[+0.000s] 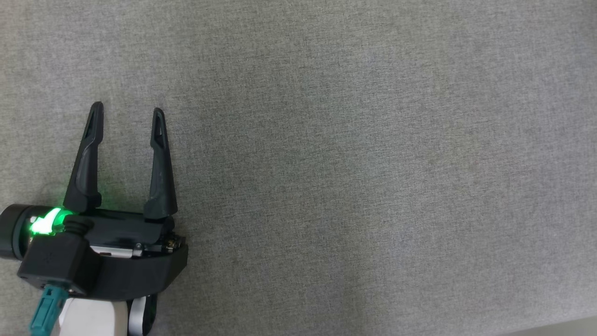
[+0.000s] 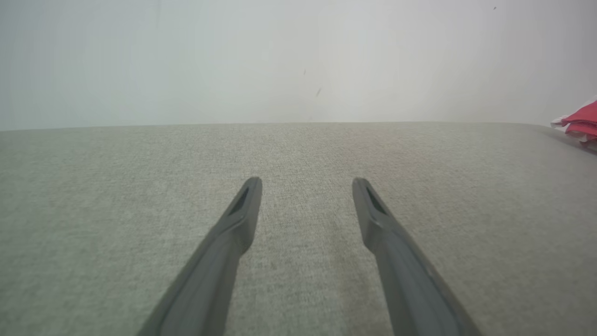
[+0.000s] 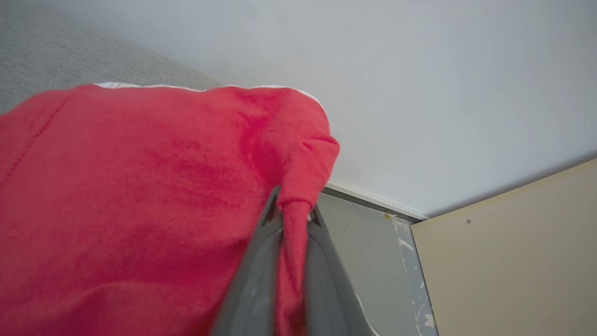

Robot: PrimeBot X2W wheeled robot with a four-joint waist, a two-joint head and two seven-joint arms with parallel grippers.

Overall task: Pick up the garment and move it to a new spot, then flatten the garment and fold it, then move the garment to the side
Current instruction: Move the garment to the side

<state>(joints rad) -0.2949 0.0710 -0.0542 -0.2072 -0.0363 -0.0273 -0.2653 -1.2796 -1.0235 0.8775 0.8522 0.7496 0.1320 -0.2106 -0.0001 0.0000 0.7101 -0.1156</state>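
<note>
Right gripper (image 3: 295, 214): clamped on red garment (image 3: 140, 186), thin bunched edge (watch it, you may lose it mid-carry); left gripper (image 1: 127, 109): spread, empty.

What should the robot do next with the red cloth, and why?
Probably the right gripper should carry the red garment over the grey surface and lay it down there. Its jaws are pinched shut on a fold of it, and the left gripper hovers open above that surface, holding nothing.
</note>
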